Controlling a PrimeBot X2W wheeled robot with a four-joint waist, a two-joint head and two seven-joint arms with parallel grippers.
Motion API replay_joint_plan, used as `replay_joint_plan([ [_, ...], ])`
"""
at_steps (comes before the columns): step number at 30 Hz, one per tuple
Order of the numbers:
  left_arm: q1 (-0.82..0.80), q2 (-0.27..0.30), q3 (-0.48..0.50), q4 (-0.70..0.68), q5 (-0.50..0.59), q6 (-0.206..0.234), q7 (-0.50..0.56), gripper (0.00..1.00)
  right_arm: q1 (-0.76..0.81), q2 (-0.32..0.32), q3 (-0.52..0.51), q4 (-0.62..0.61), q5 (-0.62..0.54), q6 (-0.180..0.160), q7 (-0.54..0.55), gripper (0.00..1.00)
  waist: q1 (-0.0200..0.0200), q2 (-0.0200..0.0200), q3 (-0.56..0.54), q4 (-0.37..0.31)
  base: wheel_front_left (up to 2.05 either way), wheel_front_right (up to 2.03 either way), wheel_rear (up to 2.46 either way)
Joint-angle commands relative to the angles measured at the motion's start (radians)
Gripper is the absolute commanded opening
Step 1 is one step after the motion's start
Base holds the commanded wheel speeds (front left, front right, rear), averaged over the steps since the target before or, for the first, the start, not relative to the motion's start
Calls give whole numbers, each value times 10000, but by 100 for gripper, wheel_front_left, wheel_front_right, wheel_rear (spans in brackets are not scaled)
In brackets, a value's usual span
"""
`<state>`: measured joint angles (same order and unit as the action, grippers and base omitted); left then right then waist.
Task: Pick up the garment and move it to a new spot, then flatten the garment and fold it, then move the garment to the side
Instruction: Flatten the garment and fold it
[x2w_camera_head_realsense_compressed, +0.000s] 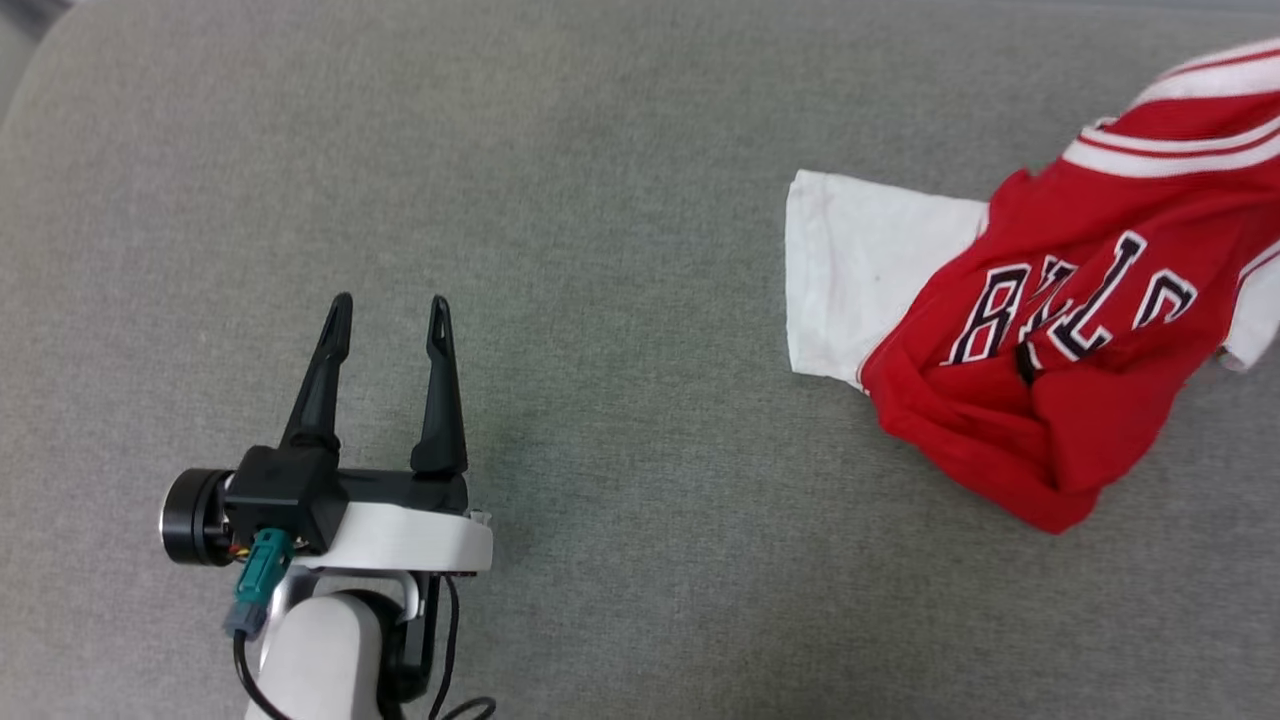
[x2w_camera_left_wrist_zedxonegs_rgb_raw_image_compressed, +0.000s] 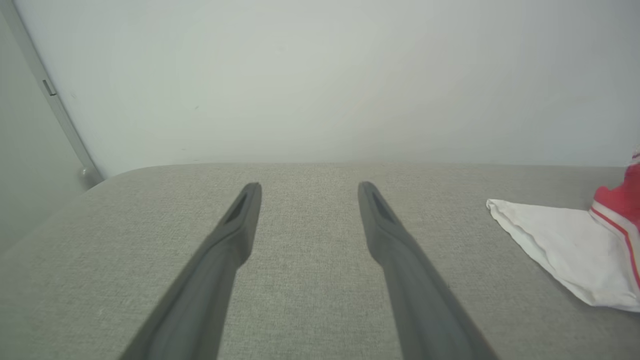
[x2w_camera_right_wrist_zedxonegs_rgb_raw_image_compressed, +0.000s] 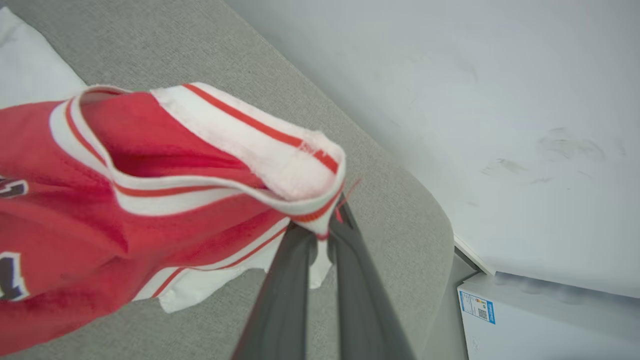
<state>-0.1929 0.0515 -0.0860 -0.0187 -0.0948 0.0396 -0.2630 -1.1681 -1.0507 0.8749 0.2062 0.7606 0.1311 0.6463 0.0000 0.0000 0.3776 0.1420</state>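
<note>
- Head view: the garment lies bunched at the right of the grey cushion, its white sleeve flat and its far end lifted.
- Well apart, the left gripper hangs over bare cushion, fingers spread wide, holding nothing.
- Right wrist view: the right gripper is pinched tight on the striped trim.

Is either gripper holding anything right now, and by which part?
The right gripper is shut on the small red jersey shirt by its red-and-white striped trim. The left gripper is open and empty.
</note>
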Motion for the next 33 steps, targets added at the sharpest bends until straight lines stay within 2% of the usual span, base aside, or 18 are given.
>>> replay_joint_plan([
  [1,-233,-18,-68,-67,-83,62,-26,100,-322,513,50,443,-497,-7,39,0,0,0,531,337,0,0,0],
  [5,-507,-17,-272,-154,-243,177,-26,100,-705,1847,-24,1999,-1139,-5,-225,0,0,0,1001,602,0,0,0],
  [9,-647,-15,-404,-211,-349,284,-26,100,-658,2909,313,3093,-1456,-7,-594,0,0,0,1283,810,0,0,0],
  [15,-669,-16,-475,-158,-409,355,-26,100,-318,3498,1089,4037,-1030,-5,-655,0,0,0,1353,915,0,0,0],
  [16,-579,-17,-410,-50,-342,343,-26,100,-371,3475,1277,4227,-941,-5,-1069,57,0,0,1170,826,0,0,0],
  [17,-549,-18,-379,-19,-305,309,-26,100,-433,3440,1293,4201,-977,-5,-1405,100,0,0,1066,783,0,0,0],
  [21,-405,-15,-150,32,-115,186,-26,100,-276,3257,1429,3969,-778,-7,-2624,100,0,0,494,507,0,0,0],
  [25,-472,55,143,-31,151,-54,-26,100,67,2969,1184,3678,-807,-7,-4421,100,0,0,-45,237,0,0,0],
  [26,-472,55,143,-31,151,-54,-26,100,67,2969,1184,3678,-807,-7,-4421,100,0,0,-45,237,0,0,0],
  [30,-749,284,403,-107,338,-292,-26,100,646,2820,357,3480,-1138,-7,-6312,100,0,0,-495,-100,0,0,0],
  [33,-1195,543,488,-29,450,-546,-26,100,1416,3025,-799,3330,-1543,-7,-7665,100,0,0,-738,-328,0,0,0],
])
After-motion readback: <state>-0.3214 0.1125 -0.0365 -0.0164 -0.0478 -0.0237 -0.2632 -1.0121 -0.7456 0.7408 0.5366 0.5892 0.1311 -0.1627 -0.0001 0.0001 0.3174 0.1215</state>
